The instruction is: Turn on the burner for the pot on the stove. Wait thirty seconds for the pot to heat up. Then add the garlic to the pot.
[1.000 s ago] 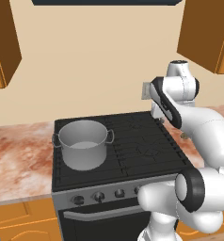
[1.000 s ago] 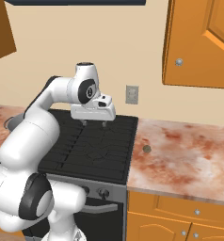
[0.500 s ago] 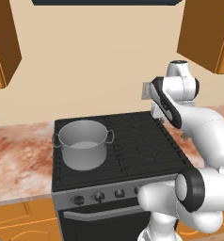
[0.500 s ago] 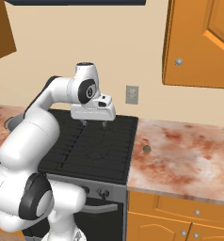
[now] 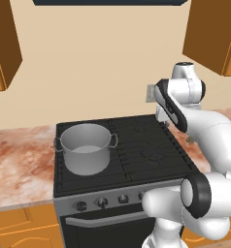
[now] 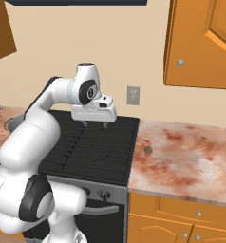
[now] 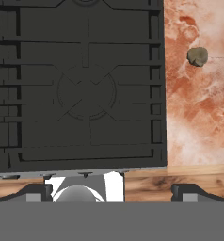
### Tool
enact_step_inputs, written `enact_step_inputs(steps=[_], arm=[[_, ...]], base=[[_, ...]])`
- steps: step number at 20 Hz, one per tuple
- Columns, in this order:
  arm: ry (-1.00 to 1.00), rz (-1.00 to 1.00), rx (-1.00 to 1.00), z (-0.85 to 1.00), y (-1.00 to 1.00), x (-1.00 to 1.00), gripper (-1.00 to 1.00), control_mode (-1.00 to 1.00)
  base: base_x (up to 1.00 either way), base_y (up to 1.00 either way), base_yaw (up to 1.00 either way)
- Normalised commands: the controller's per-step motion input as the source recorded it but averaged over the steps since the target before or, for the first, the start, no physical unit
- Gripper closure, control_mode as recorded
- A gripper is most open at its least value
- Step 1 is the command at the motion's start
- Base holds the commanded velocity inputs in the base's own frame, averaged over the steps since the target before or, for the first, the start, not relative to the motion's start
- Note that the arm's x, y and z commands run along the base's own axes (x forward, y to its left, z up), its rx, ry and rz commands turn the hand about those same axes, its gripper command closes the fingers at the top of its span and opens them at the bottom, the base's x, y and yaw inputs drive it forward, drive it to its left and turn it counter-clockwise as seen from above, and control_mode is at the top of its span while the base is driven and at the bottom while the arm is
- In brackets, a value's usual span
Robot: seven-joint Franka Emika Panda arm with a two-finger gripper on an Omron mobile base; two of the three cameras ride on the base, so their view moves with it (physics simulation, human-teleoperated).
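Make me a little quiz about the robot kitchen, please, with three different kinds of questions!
1. True or false: the garlic is already inside the pot.
2. Where does the pot sit on the stove? A) front-left burner B) back-right burner C) on the counter
3. Fill in the blank: the claw hangs over the right side of the stove with its fingers ____.

Key
1. False: the garlic lies on the counter just right of the stove.
2. A
3. open, holding nothing
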Motion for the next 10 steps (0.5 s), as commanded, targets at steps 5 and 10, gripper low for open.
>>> enact_step_inputs(steps=[5, 10], arm=[[0.00, 0.00, 0.00, 0.00, 0.00, 0.00, -1.00, -1.00], [0.00, 0.00, 0.00, 0.00, 0.00, 0.00, -1.00, -1.00]], base=[[0.00, 0.00, 0.00], [0.00, 0.00, 0.00]])
